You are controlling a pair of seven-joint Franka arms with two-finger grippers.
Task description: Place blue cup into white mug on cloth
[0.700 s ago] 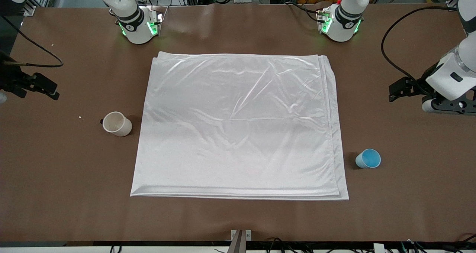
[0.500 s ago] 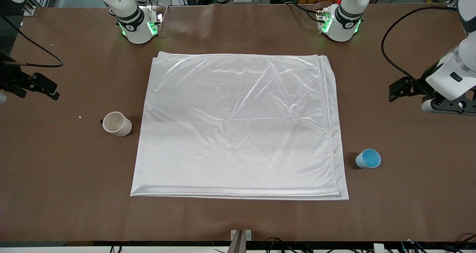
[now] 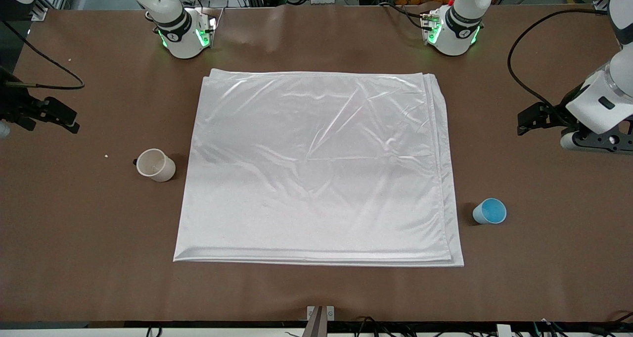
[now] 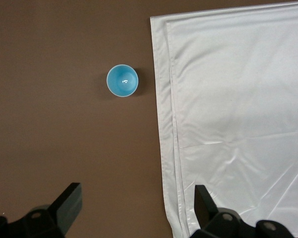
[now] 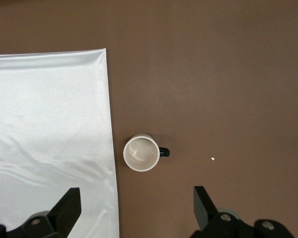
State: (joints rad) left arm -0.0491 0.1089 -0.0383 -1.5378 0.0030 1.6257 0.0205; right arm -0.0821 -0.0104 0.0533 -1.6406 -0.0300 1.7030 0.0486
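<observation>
While both arms are holding high at the table's ends, nothing is being gripped — the left gripper (image 4: pixel 134 210) is hanging over bare table (image 3: pixel 316 292) at the left arm's end, fingers spread wide and empty, and the right gripper (image 5: pixel 136 210) is doing the same at the right arm's end, fingers also wide apart with nothing between them. In the front view the left gripper (image 3: pixel 531 120) is showing as a dark fork near the frame's edge; the right gripper (image 3: pixel 54 115) is sitting at the opposite edge. The cloth (image 3: pixel 316 168) is lying flat in the middle of the table, folded in layers, lightly wrinkled, with nothing on it. The blue cup (image 3: pixel 489 211) is standing upright on bare table just beside the cloth's edge toward the left arm's end, near the corner closest to the front camera, not touching the fabric. The left wrist view is looking down into the blue cup (image 4: pixel 122 81), with the cloth (image 4: pixel 238 119) alongside it. The white mug (image 3: pixel 155 165) is standing upright on bare table just beside the cloth's edge toward the right arm's end — its black handle is pointing away from the fabric. The right wrist view is showing the white mug (image 5: pixel 142 152) open side up, a small gap between it and the cloth (image 5: pixel 44 134), and a tiny white speck (image 5: pixel 213 159) on the table nearby.
</observation>
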